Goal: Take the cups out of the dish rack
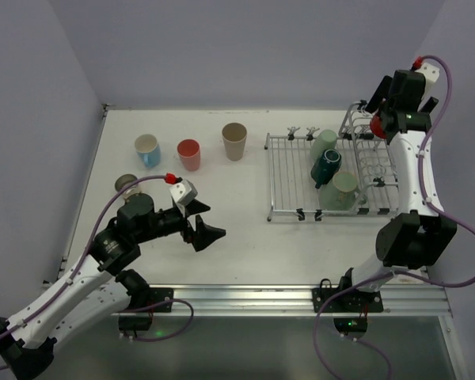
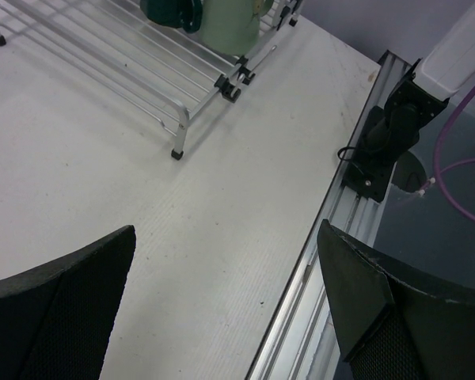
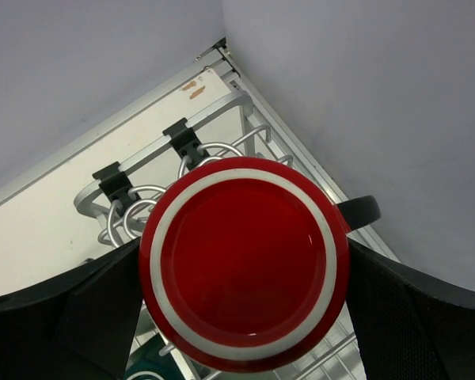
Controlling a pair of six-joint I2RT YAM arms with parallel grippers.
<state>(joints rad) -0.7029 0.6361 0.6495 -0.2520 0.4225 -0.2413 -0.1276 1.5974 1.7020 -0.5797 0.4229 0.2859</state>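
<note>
The silver wire dish rack (image 1: pixel 289 176) stands at the right of the table. In it are a sage green cup (image 1: pixel 324 142), a dark teal cup (image 1: pixel 327 166) and a pale green cup (image 1: pixel 344 188). My right gripper (image 1: pixel 378 123) is open around a red cup (image 3: pixel 245 261), bottom-up above the rack's raised loops (image 3: pixel 134 214); its black handle (image 3: pixel 360 210) sticks out to the right. My left gripper (image 1: pixel 199 223) is open and empty over the bare table, left of the rack. A light blue mug (image 1: pixel 148 150), a pink cup (image 1: pixel 189 154) and a beige cup (image 1: pixel 234 141) stand on the table.
A small grey-brown cup (image 1: pixel 127 183) sits behind the left arm. The left wrist view shows the rack's near corner (image 2: pixel 178 127), the pale green cup (image 2: pixel 229 24), the table's front rail (image 2: pixel 317 261) and the right arm's base (image 2: pixel 388 134). Walls close in the back and sides.
</note>
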